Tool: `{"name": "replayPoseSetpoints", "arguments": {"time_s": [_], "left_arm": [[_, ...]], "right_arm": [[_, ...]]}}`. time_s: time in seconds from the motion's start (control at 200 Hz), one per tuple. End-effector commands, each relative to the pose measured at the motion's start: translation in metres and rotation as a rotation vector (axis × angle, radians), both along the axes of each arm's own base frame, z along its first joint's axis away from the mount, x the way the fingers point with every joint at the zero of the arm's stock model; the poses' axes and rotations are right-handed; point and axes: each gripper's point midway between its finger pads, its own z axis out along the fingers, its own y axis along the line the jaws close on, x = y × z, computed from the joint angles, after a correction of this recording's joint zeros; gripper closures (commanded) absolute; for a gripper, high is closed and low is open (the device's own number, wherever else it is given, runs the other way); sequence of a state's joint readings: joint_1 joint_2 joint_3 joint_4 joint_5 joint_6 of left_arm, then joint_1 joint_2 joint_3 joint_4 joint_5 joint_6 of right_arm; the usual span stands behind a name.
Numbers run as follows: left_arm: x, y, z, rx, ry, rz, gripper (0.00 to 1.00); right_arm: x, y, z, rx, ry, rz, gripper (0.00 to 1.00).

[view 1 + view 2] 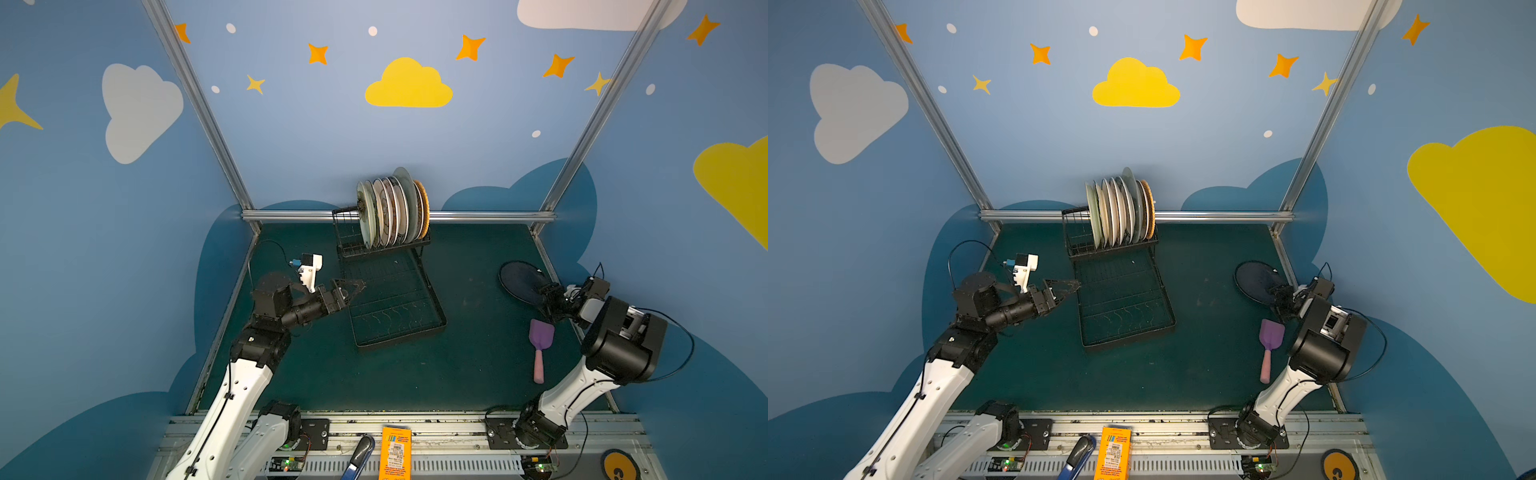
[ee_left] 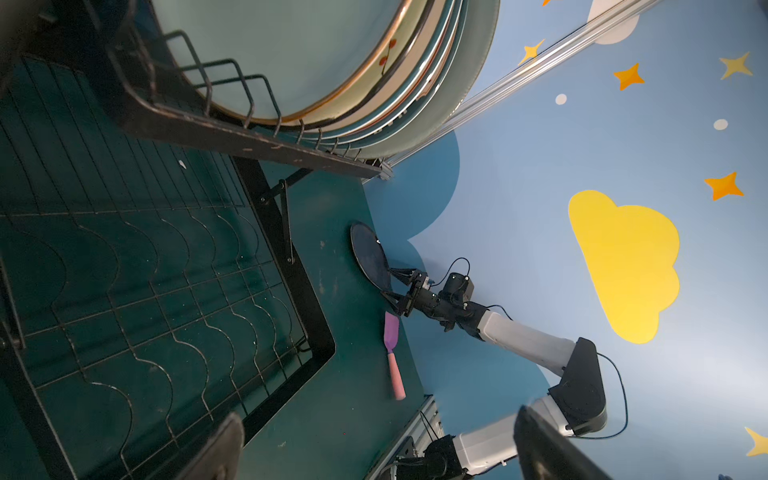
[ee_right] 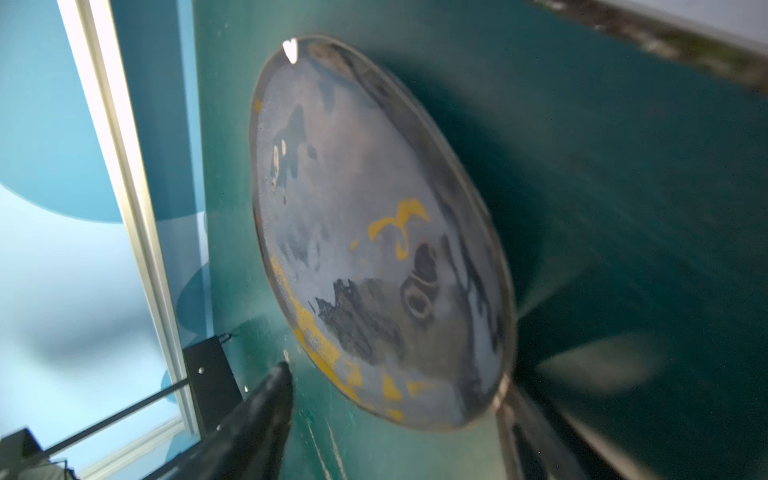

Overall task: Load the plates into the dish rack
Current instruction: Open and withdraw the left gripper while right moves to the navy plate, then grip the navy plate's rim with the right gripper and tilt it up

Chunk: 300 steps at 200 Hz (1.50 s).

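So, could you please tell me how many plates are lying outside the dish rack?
1: the dark navy plate on the right of the table, between the right tool's open jaws. The other plates stand in the dish rack; none looks hidden elsewhere.

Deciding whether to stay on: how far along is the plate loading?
Done: a row of plates stands in the dish rack. In hand: right gripper, jaws open, straddles the navy plate at its near edge. Remaining: grip it, slot it. Idle: left gripper, open beside the rack.
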<state>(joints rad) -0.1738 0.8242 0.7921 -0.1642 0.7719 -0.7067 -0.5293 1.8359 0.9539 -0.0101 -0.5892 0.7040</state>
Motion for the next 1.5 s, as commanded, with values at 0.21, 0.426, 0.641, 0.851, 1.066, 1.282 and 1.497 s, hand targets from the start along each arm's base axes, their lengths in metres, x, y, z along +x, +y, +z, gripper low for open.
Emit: {"name": "replayPoseSetpoints", "arguments": {"time_s": [0.21, 0.426, 0.641, 0.851, 1.066, 1.282, 1.497], "left_arm": [[-0.004, 0.008, 0.005, 0.007, -0.085, 0.05, 0.0], [-0.013, 0.015, 0.014, 0.013, -0.126, 0.082, 0.0], [-0.019, 0.027, 0.011, 0.043, -0.13, 0.151, 0.0], [-0.024, 0.035, 0.006, 0.058, -0.137, 0.202, 0.0], [-0.022, 0.023, -0.001, 0.077, -0.145, 0.133, 0.02], [-0.025, 0.001, -0.001, 0.159, -0.222, 0.097, 0.02], [-0.018, -0.012, -0.007, 0.162, -0.21, 0.078, 0.02]], "right_arm": [[0.012, 0.017, -0.023, 0.113, 0.031, -0.041, 0.65], [0.023, 0.032, -0.029, 0.127, 0.042, 0.003, 0.92], [0.031, 0.042, -0.021, 0.11, -0.001, 0.064, 1.0], [0.04, 0.058, -0.002, 0.114, -0.09, 0.148, 1.0], [0.04, 0.073, 0.02, 0.166, -0.175, 0.192, 1.0], [0.033, 0.083, 0.027, 0.22, -0.217, 0.194, 1.0], [0.023, 0.108, 0.014, 0.247, -0.188, 0.229, 1.0]]}}
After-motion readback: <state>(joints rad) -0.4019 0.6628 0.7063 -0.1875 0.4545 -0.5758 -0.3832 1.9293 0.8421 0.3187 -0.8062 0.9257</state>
